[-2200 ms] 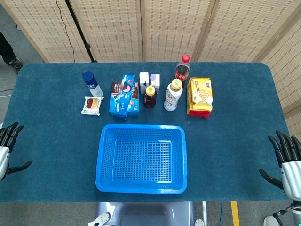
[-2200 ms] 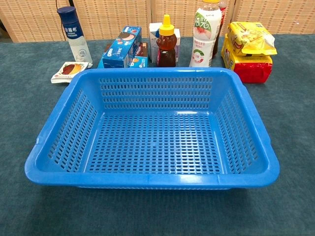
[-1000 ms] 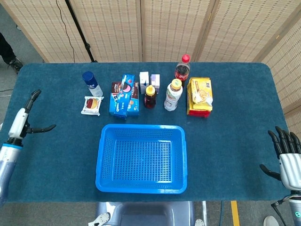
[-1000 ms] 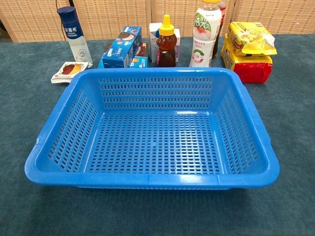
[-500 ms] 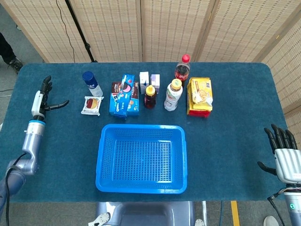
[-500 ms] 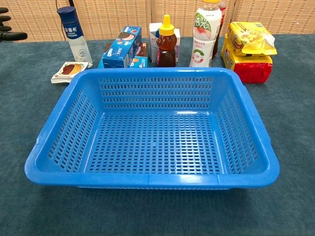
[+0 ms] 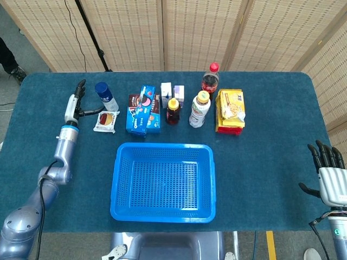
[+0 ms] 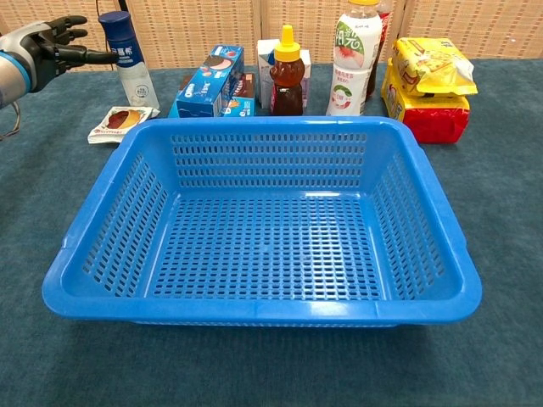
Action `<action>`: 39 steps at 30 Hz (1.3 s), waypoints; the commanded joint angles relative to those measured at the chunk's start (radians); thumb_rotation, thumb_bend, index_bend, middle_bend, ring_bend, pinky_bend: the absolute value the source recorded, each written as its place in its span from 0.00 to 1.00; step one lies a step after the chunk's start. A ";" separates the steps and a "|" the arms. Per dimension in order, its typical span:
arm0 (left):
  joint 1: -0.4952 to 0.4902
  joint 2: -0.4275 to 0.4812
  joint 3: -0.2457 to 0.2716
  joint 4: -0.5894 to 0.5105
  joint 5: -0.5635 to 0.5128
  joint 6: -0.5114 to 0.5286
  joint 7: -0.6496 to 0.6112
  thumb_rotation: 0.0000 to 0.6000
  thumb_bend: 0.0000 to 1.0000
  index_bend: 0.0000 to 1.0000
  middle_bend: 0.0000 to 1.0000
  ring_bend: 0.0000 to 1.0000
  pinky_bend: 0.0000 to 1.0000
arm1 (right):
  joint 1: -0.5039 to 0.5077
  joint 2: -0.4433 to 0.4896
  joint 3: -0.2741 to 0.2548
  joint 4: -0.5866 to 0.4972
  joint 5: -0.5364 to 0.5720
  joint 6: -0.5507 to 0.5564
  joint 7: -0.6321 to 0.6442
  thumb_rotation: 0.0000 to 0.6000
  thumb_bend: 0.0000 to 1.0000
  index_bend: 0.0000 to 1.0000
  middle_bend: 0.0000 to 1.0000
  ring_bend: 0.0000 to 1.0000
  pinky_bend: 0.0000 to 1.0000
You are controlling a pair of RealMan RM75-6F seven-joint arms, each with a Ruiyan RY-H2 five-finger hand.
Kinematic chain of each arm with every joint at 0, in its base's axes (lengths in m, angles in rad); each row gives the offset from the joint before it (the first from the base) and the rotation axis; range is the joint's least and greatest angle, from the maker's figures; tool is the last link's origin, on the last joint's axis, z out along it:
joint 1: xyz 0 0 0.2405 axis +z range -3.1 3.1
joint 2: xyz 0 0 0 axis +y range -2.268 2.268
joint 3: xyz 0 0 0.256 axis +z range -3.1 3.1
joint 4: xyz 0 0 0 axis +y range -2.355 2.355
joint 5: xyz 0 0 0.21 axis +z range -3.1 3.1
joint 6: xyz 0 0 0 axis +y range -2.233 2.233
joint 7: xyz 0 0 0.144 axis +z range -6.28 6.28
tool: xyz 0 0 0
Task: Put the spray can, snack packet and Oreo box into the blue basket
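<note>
- Desk [image 7: 271, 157]: blue cloth top carrying everything you're working with.
- Blue basket [image 7: 162, 216]: your landmark, at the near middle of the desk, nothing in it.
- Oreo box [image 7: 140, 109]: just behind the basket's far-left corner, lying on top of other packs, untouched.
- Yellow packs [image 7: 230, 110]: stacked behind the basket's far-right corner, on a red pack.
- White drink bottle [image 7: 199, 109]: upright behind the basket's far rim, right of centre; cola bottle [image 7: 210, 79] stands just behind it.
- Spray can [image 7: 105, 96]: upright, behind and left of the basket's far-left corner, blue cap on.
- Honey bottle [image 7: 173, 111]: upright behind the middle of the basket's far rim, with two small cartons [image 7: 172, 91] behind it.
- Snack packet [image 7: 105, 121]: flat on the desk, left of the basket's far-left corner, just in front of the spray can.
- Your left robot hand [image 7: 75, 103]: fingers spread, holding nothing, thumb pointing at the spray can, just left of it; whether it touches, can't tell.
- Your right robot hand [image 7: 328, 176]: fingers apart, holding nothing, well off the basket's right side at the desk edge.
</note>
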 commanded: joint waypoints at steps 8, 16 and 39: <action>-0.093 -0.085 -0.052 0.093 -0.072 -0.104 0.118 1.00 0.10 0.00 0.00 0.00 0.05 | 0.004 0.004 0.010 -0.025 0.021 -0.002 -0.014 1.00 0.00 0.00 0.00 0.00 0.00; -0.131 -0.115 -0.093 0.128 -0.126 -0.146 0.214 1.00 0.46 0.24 0.14 0.18 0.33 | -0.001 0.013 0.014 -0.014 0.030 0.002 0.018 1.00 0.00 0.00 0.00 0.00 0.00; -0.049 0.050 -0.023 -0.010 -0.033 0.224 0.294 1.00 0.60 0.68 0.47 0.44 0.52 | -0.003 0.014 0.002 0.014 0.011 0.002 0.058 1.00 0.00 0.00 0.00 0.00 0.00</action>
